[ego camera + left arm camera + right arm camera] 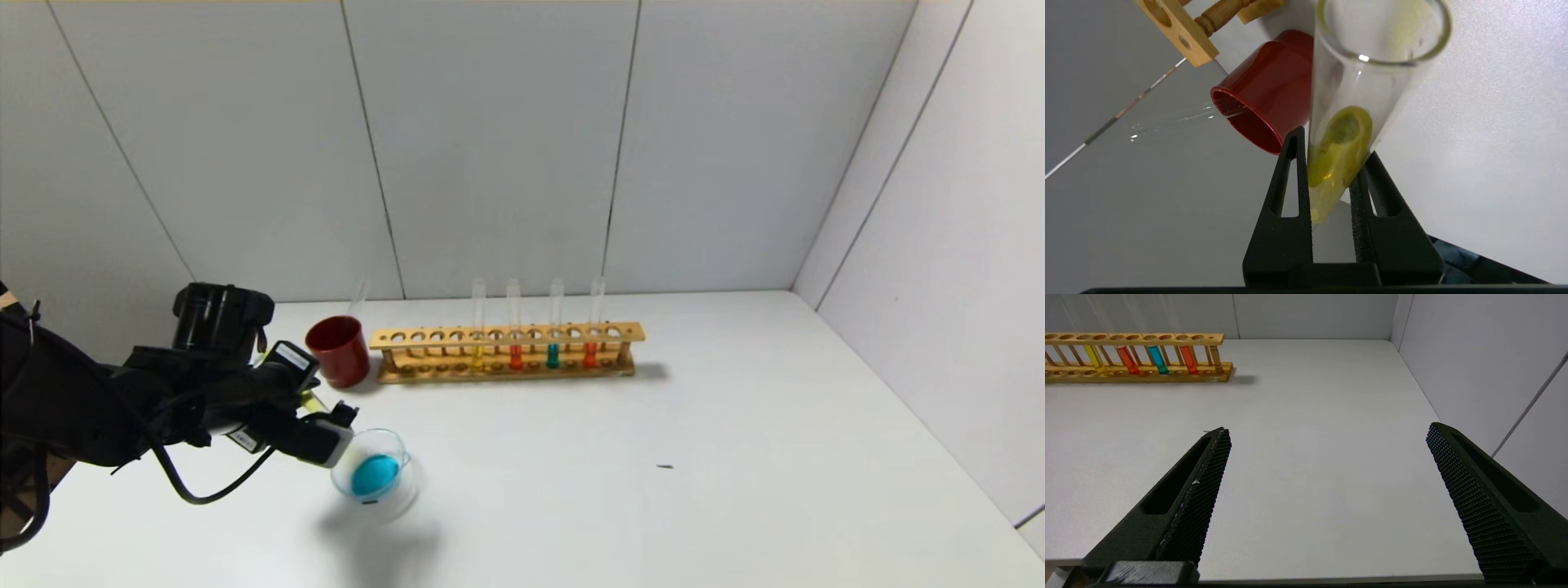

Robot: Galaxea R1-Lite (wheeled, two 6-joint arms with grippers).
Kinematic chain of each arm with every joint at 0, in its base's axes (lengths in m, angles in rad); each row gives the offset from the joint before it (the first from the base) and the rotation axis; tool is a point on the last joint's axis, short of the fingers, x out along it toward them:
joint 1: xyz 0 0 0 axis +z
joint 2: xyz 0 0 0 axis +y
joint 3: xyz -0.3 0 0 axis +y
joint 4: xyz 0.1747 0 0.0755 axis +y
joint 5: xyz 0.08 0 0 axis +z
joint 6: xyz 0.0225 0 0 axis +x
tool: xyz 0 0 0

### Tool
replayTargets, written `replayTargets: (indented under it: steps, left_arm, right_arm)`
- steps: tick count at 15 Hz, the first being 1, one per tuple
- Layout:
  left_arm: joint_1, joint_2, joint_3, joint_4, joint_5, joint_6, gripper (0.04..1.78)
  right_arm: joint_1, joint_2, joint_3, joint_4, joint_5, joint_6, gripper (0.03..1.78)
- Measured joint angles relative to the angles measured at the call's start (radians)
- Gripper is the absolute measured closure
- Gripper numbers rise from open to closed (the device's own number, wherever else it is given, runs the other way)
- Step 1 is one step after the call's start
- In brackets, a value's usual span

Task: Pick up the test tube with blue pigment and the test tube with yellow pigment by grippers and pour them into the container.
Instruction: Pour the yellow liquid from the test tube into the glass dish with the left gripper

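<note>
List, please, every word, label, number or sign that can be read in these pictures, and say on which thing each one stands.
None can be read.
Left gripper: two small white stickers on its body carry dark print, too small to read.
Wooden test tube rack, red cup, glass container, test tube with yellow pigment and right gripper: no text visible.

Bright even light; soft shadows; sharp focus.
</note>
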Motion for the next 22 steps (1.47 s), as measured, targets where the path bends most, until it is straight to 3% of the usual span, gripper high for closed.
replayTargets:
  steps: [22]
  left_arm:
    - [-0.029,0.07,-0.051,0.0,0.001,0.193,1.5]
  right_arm:
    - [0.0,0.0,0.0,0.0,0.0,0.0,0.06]
